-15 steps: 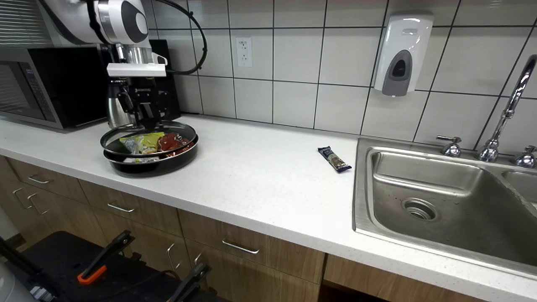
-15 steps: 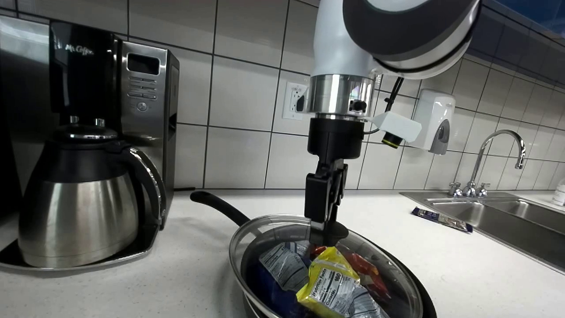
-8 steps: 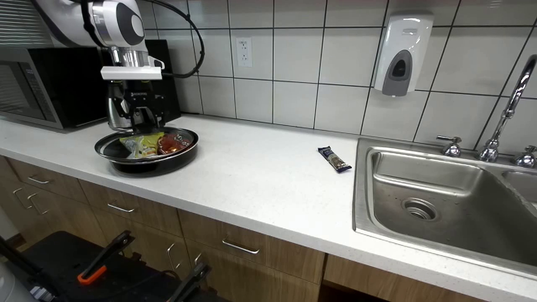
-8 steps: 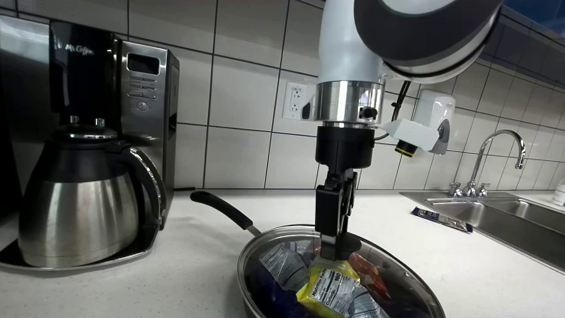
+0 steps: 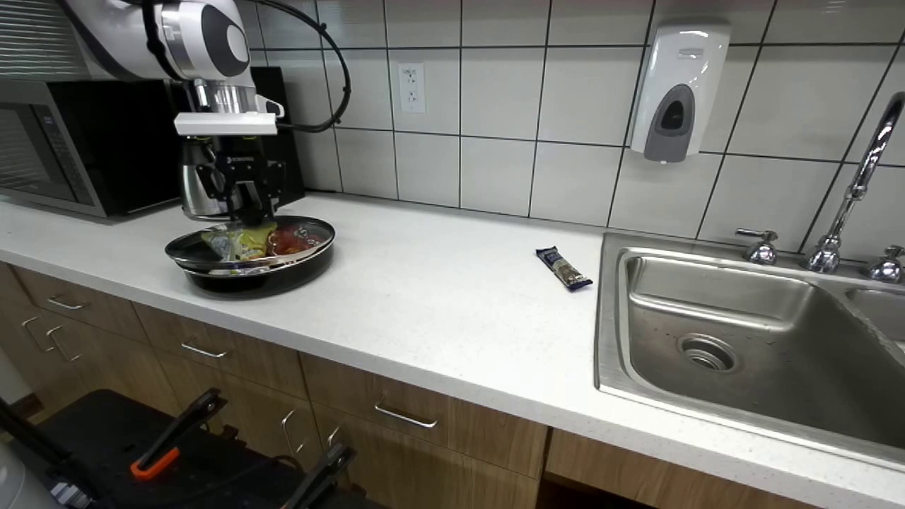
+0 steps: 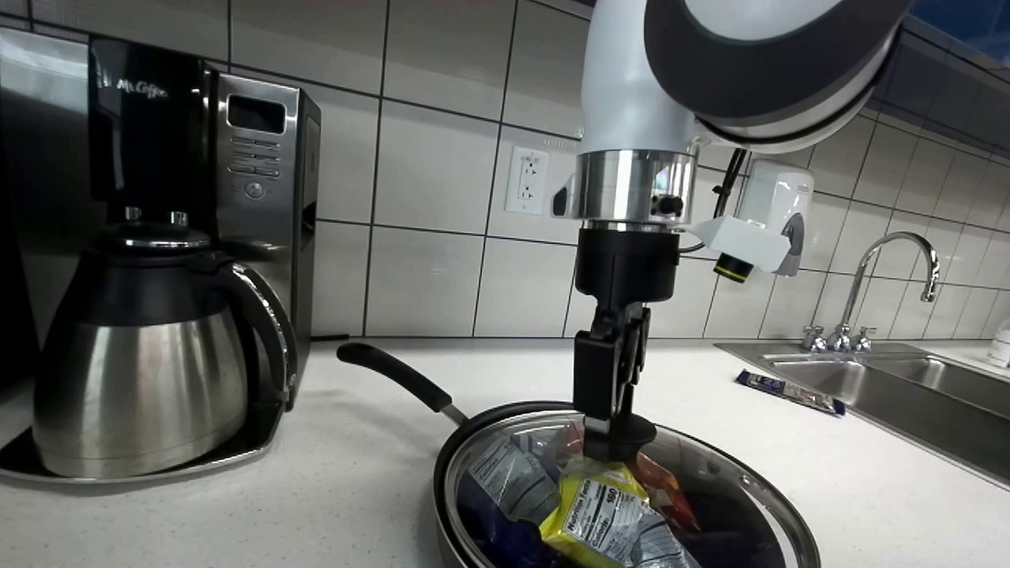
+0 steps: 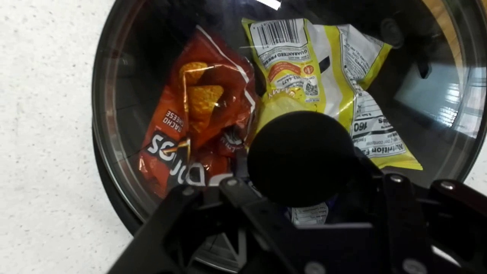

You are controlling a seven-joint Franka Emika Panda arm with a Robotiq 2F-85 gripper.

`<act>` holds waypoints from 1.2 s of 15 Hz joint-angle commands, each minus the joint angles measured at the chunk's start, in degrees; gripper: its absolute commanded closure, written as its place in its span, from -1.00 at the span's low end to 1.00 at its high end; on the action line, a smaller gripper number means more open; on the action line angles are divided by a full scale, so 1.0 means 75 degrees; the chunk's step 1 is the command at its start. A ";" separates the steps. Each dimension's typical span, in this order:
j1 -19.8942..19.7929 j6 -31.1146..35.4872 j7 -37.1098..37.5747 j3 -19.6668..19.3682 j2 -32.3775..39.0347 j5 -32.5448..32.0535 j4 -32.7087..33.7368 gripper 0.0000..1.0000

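one glass lid (image 6: 714,501) lies below the end effector (image 6: 604,442), whose part-closed jaws grip its knob (image 7: 302,156).

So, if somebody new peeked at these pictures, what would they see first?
Probably the black claw, gripping the knob of the see-through lid over the pan. Next, the bright red Doritos bag and the yellow snack bag, showing through that lid. Then maybe the shiny coffee pot at the left in an exterior view.

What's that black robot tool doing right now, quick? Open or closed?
Black two-fingered tool: part-closed, holding the round black knob of the clear round glass lid.
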 commanded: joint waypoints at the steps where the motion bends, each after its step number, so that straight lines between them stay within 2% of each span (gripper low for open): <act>1: -0.0035 0.0134 0.0223 -0.0040 -0.0194 -0.0147 -0.0072 0.21; 18: 0.0047 0.0264 0.0509 -0.0046 0.0086 -0.0319 0.0117 0.21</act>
